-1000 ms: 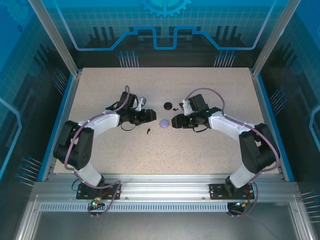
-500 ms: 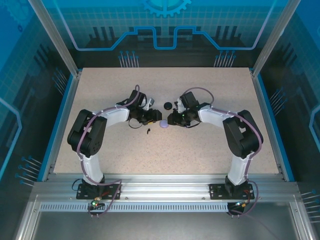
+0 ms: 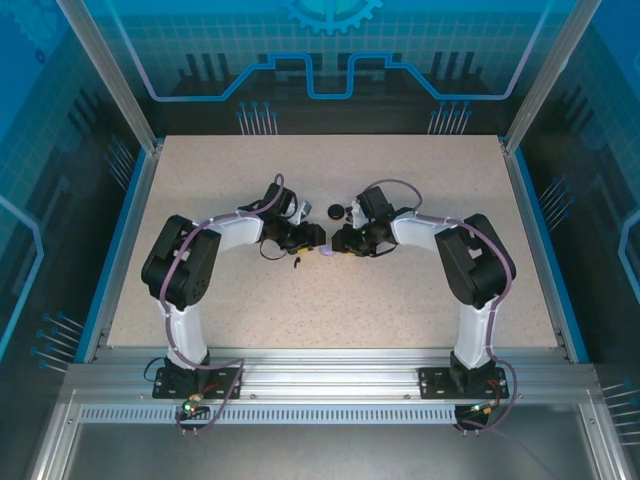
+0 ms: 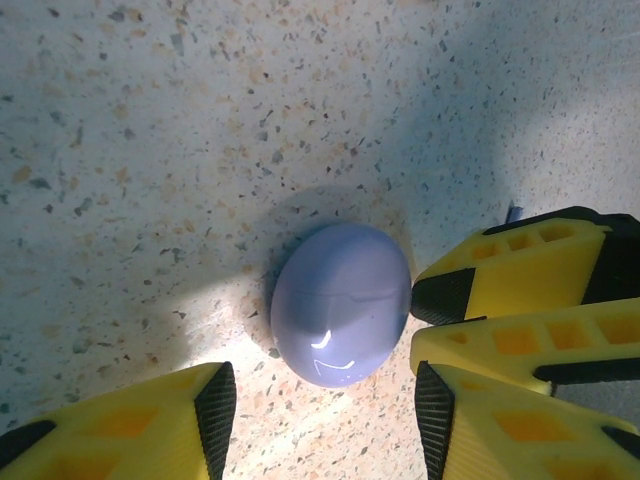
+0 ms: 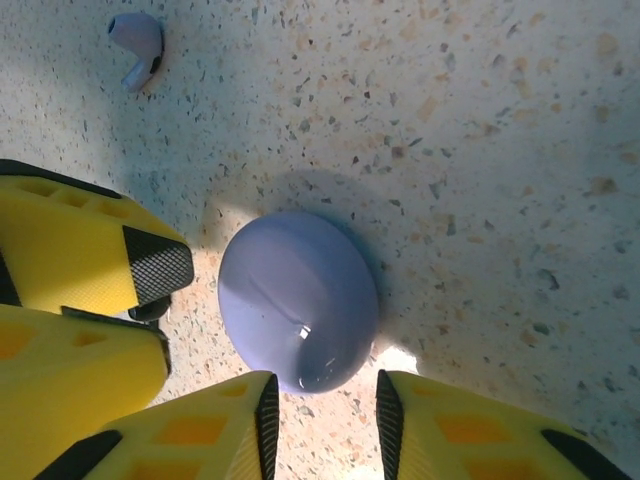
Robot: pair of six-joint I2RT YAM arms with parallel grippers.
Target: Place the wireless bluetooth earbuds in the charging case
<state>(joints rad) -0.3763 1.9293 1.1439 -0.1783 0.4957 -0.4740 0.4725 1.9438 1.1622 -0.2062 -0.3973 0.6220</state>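
Note:
The closed pale lavender charging case (image 4: 340,302) lies on the speckled table, also seen in the right wrist view (image 5: 298,298). My left gripper (image 4: 320,388) is open, and the case sits just beyond its fingertips, not between them. My right gripper (image 5: 326,390) is open with a narrower gap, and the case again lies just ahead of its tips. From above, the left gripper (image 3: 313,237) and right gripper (image 3: 340,240) face each other tip to tip over the case. A lavender earbud (image 5: 138,45) lies loose on the table. A black earbud (image 3: 297,263) lies near the left gripper.
A round black case (image 3: 336,210) sits just behind the two grippers, with a small dark item (image 3: 352,215) beside it. In each wrist view the other gripper's yellow fingers (image 4: 510,260) (image 5: 80,250) crowd close to the lavender case. Blue walls surround the table.
Both arms have closed in toward the centre, and the grippers that stood apart on either side of the lavender case now meet over it, largely hiding it from above.

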